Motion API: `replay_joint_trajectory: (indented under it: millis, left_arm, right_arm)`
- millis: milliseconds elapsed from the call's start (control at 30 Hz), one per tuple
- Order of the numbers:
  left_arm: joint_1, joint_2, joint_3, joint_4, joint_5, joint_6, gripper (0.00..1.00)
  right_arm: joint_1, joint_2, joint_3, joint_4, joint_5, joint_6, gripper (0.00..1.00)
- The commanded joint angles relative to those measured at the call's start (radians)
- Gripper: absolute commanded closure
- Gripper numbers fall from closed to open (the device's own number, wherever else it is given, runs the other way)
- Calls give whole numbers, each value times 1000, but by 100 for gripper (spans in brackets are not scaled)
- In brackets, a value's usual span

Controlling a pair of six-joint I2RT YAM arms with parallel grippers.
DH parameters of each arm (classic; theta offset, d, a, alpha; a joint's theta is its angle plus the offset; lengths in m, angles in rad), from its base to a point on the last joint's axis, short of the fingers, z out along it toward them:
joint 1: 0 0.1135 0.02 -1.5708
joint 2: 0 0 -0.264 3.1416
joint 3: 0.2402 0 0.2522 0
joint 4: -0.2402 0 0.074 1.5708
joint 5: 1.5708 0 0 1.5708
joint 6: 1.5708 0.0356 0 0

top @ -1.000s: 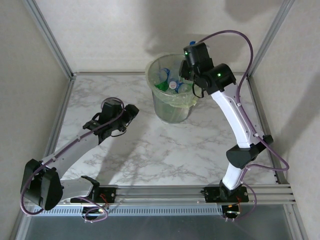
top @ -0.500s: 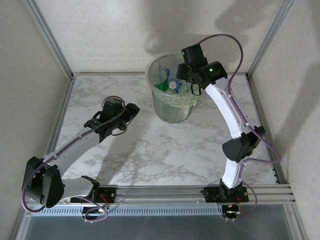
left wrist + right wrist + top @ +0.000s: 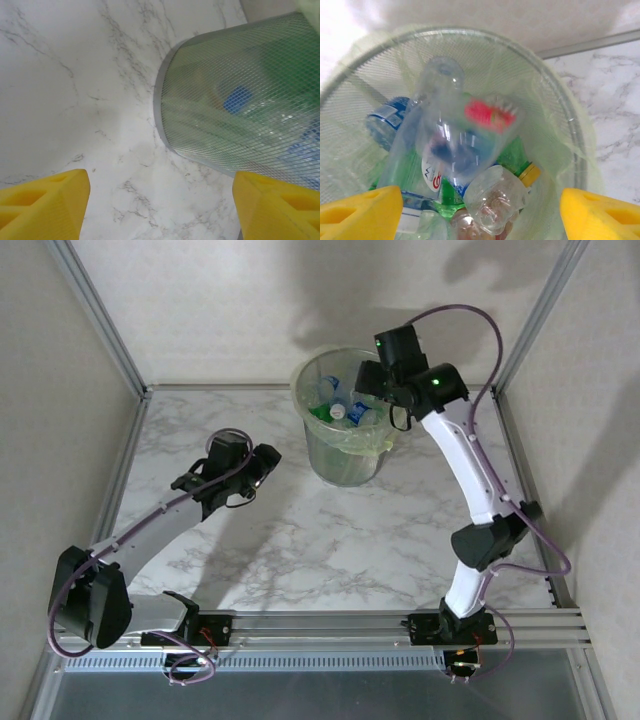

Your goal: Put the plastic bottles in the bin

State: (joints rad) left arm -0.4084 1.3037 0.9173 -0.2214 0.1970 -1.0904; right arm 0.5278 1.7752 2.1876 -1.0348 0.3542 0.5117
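Note:
The bin [image 3: 345, 458] stands at the back of the table, its pale green liner over the rim, with several plastic bottles [image 3: 340, 408] inside. My right gripper [image 3: 370, 380] hangs open above the bin's right side. Below it in the right wrist view, a blurred clear bottle with a red label [image 3: 455, 135] is loose in the air over the pile, between my right gripper's [image 3: 480, 212] spread yellow fingers [image 3: 365, 210]. A crumpled clear bottle [image 3: 497, 197] and a green one with a yellow cap [image 3: 530, 174] lie underneath. My left gripper [image 3: 268, 462] is open and empty over bare marble left of the bin [image 3: 240, 100].
The marble table [image 3: 330, 540] is fenced by a metal frame with posts at the back corners [image 3: 140, 385]. The bin's mesh wall sits close ahead of my left gripper [image 3: 160, 210]. A purple cable loops above the right arm [image 3: 470, 315].
My right gripper has opened above the bin and let go of the red-labelled bottle, which now drops towards the pile. The left arm has barely shifted.

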Motion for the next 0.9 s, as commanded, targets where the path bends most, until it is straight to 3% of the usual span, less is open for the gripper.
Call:
replay_joint_trajectory:
  millis: [0,100,200,400,600,667,800,867]
  left_arm:
    - [6,18,44,-1,-12,29,25]
    - [6,20,46,5,-14,26,25]
    - [6,23,52,4,-12,30,25]
    - [25,4,86,-41,-35,85,24]
    - [56,-18,95,-58,-42,137,23]
    - [68,-44,103,-51,-72,178,21]
    - [75,-156,97,27,-259,346,7]
    - [76,-210,70,84,-432,427,3]
  right_arm:
    - [-3,-115,-46,47,16,7,17]
    - [-2,-153,-82,55,33,7,22]
    - [-3,-175,-100,58,47,9,40]
    - [-2,-302,-281,132,40,48,38]
    - [-3,-434,-475,198,85,102,44]
    - [-2,-514,-583,247,135,123,36]
    - [-4,-688,-856,414,195,133,3]
    - [-4,-767,-1030,522,207,139,1]
